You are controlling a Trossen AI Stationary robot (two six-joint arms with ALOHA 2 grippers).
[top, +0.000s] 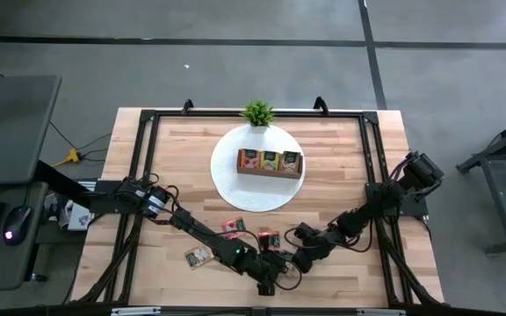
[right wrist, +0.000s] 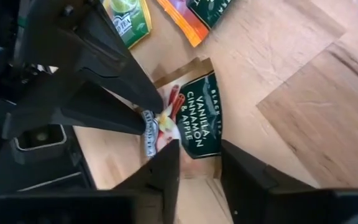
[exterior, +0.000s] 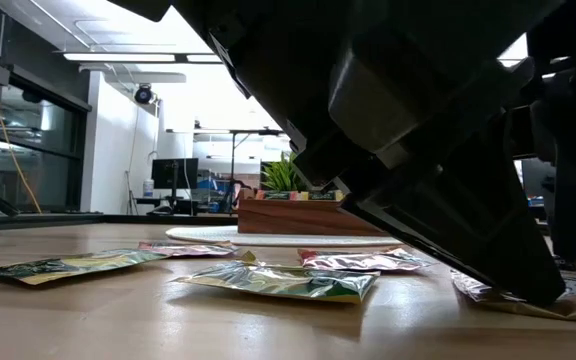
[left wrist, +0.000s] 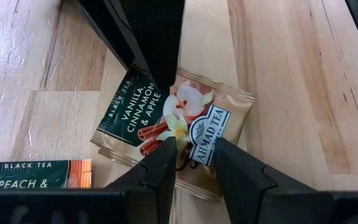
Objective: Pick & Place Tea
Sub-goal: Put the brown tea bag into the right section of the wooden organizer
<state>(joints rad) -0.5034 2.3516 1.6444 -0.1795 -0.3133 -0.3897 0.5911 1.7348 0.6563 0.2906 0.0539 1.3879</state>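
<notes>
Sachet position governs the coming move. One tea sachet [left wrist: 169, 121], labelled vanilla, cinnamon and apple, lies flat on the bench [top: 341, 175] at its near edge, directly between the two tools.

Left tool [left wrist: 194, 155]: set straight over the sachet, fingers narrowly apart and straddling the printed middle of the wrapper. Whether the tips touch the wrapper cannot be told. Nothing is lifted.

Right tool [right wrist: 199, 158]: facing the same sachet [right wrist: 194, 118] from the opposite, right side, fingers likewise parted by a narrow gap, holding nothing. The left arm's fingers [right wrist: 114, 93] show beyond it, pressed onto the wrapper's pale end.

Both tools [top: 275, 274] meet at the near middle of the bench in the high view; the left one appears the nearer, being over the sachet itself.

Long axis: the sachet lies slightly skewed to the left tool's finger line, its dark label end to one side and its pale end to the other.

Other sachets [top: 231, 226] lie scattered just left and far of this point. The wooden tray [top: 271, 163], already holding some sachets, stands on the round white mat [top: 227, 175] well off toward the far side.

Judgement: the right arm is closing to grip; the carry then runs far and slightly right.
</notes>
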